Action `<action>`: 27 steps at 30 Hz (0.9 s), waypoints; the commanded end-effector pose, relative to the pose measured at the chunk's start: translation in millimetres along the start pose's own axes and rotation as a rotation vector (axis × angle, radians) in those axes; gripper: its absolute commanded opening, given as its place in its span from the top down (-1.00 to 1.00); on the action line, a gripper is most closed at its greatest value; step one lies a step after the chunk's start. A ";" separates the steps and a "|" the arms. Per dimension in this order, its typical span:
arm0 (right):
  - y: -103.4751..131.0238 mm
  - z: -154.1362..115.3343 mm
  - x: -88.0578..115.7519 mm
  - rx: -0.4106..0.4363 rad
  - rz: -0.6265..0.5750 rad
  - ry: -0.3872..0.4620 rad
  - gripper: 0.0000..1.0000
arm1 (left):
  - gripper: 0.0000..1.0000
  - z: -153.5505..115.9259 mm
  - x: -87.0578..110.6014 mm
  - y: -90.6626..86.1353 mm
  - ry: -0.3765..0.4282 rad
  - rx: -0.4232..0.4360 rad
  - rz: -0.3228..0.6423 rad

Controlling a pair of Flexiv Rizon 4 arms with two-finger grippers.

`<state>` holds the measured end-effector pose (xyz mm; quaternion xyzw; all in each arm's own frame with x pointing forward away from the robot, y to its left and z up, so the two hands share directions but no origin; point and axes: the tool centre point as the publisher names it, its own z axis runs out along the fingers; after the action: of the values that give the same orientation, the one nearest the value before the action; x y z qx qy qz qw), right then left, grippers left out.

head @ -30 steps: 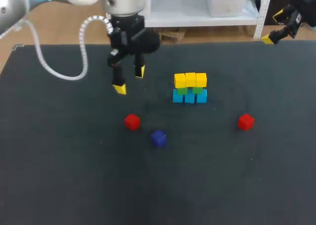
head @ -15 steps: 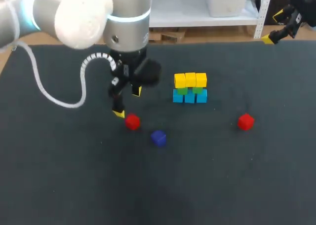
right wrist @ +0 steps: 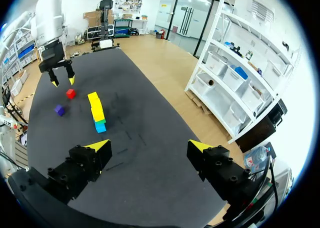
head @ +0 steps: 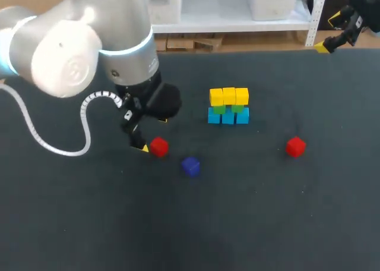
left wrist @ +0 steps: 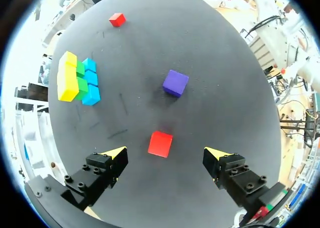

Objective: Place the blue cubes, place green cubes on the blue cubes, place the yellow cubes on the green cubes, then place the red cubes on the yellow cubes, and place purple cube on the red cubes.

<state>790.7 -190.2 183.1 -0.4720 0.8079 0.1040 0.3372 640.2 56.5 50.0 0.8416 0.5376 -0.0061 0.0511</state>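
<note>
Over the last second the left tool [head: 151, 134] has dropped from beside the stack [head: 228, 106] to the near red cube [head: 158, 147], which now sits on the counter [head: 89, 223] below its wide-open fingers, untouched. The right tool [right wrist: 147, 148] hangs open at the far corner, well apart. I judge a grasp of this cube comes next, to carry it onto the stack

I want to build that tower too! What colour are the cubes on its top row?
Yellow: the top cubes show clearest in the head view.
</note>
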 end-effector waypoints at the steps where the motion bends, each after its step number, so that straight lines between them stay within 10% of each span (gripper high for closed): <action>1: -0.6 -0.3 0.7 -0.003 -0.001 -0.004 -1.00 | -1.00 -1.3 2.7 -5.4 -0.005 -0.116 0.001; 27: -0.6 -0.3 0.7 -0.003 -0.001 -0.004 -1.00 | -1.00 -8.0 -6.8 -2.5 0.003 -0.061 0.030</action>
<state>790.7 -190.2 183.1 -0.4720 0.8079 0.1040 0.3372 630.0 58.0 51.9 0.8460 0.5253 0.0164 0.0905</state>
